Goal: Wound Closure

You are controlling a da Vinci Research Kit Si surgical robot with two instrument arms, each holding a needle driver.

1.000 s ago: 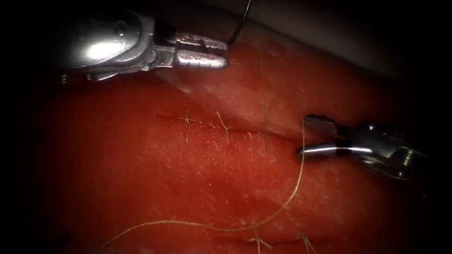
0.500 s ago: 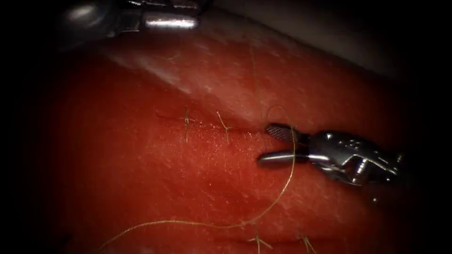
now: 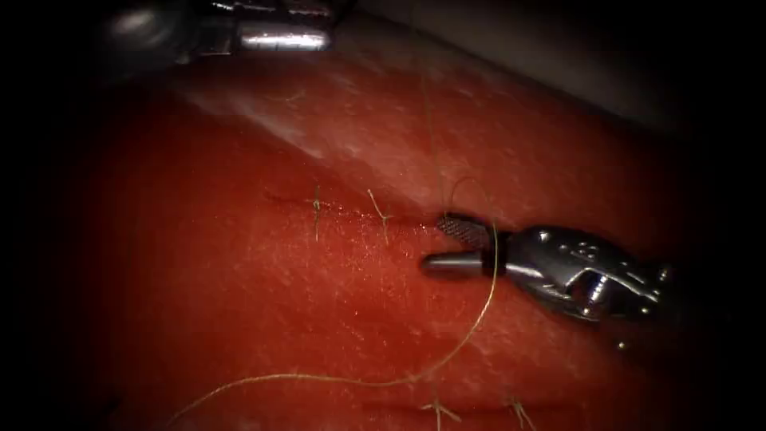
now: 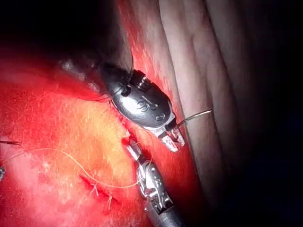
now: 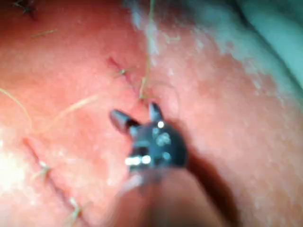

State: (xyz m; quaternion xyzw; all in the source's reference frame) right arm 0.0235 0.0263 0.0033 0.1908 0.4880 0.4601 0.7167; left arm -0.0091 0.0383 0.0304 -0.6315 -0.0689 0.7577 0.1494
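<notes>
The cut [image 3: 351, 211] runs across the tissue [image 3: 239, 303] with two tied stitches [image 3: 317, 206] on it. My right tool [image 3: 435, 243] lies at the cut's right end, jaws a little apart, and the thread [image 3: 495, 251] passes between them. The same tool [image 5: 134, 112] shows its two jaws apart in the right wrist view. From there the thread [image 3: 399, 381] sweeps down and to the left over the tissue. My left tool [image 3: 319, 32] is high at the far edge, jaws shut. In the left wrist view the left tool [image 4: 171, 139] holds the needle [image 4: 195, 115], which is out of the tissue.
A second stitched line [image 3: 437, 409] runs along the near edge of the tissue. Pale bare tissue [image 3: 558, 72] lies beyond the far edge. The right tool's shaft [image 4: 158, 203] reaches in from the right, well below the left tool's jaws.
The right tool has moved left to the cut's right end and its jaws have narrowed around the thread. The left tool has risen to the top edge with the needle.
</notes>
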